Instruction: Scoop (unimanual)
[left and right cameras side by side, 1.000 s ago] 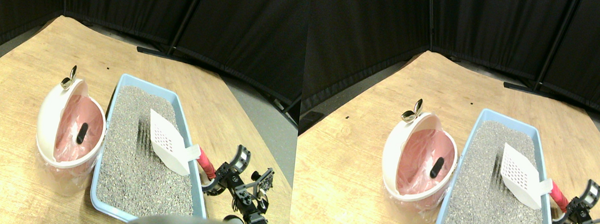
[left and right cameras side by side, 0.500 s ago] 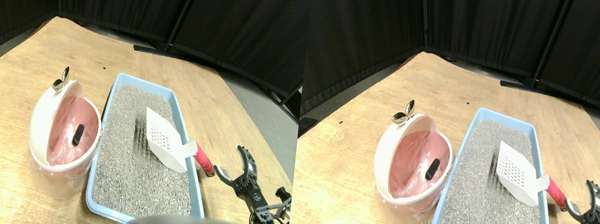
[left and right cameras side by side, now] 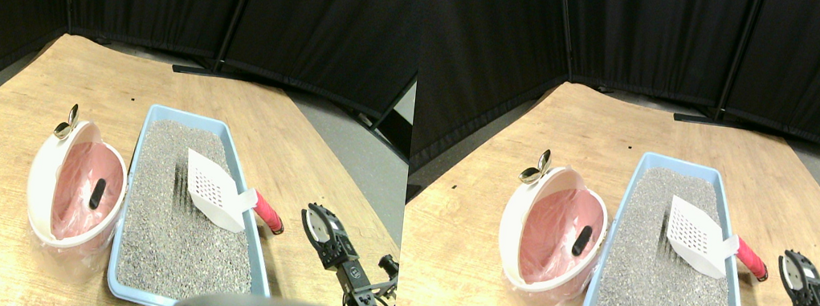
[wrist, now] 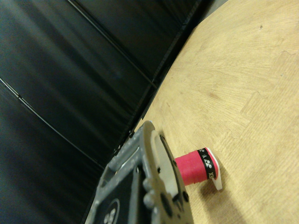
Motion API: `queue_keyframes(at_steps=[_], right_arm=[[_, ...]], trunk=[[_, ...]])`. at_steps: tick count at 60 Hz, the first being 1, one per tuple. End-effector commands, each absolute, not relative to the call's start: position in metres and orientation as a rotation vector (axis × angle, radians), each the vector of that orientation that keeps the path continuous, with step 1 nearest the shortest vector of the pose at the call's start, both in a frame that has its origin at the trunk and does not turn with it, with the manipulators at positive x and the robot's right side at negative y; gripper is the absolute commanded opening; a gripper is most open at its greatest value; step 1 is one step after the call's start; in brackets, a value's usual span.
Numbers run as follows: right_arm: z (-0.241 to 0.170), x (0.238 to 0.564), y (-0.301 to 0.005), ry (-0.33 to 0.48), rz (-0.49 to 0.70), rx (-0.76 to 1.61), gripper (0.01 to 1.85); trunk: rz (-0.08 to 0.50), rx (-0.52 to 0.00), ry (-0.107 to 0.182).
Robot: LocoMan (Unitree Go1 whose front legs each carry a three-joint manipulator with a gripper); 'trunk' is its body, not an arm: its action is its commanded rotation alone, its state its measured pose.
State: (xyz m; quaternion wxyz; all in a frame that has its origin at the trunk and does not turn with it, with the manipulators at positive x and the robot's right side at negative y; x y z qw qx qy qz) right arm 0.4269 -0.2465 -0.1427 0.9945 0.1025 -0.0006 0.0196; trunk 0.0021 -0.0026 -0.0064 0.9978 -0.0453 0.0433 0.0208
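Red-wrapped scoop handle [left and right cameras side by side: 267,211] near end effector [left and right cameras side by side: 323,229], untouched; jaw state unclear, litter tray [left and right cameras side by side: 246,178] bottom cropped

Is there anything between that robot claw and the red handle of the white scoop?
Nothing visible. The black two-jaw gripper sits just right of the white slotted scoop's red wrapped handle, with only bare wooden tabletop between them.

White slotted scoop [left and right cameras side by side: 212,192], red handle, resting tilted on litter, seemingly empty.

Even light; wrist view perhaps motion-blurred.
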Motion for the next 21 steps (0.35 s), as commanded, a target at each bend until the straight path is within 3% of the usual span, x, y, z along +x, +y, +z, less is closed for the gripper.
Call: queue_keyframes(at_steps=[1, 21], right_arm=[[-0.1347, 0.4255, -0.245, -0.053, 0.06, 0.199, 0.06], [-0.1357, 0.4236, -0.2464, -0.055, 0.043, 0.185, 0.06]], trunk=[[0.031, -0.099, 0.066], [0.022, -0.103, 0.065]])
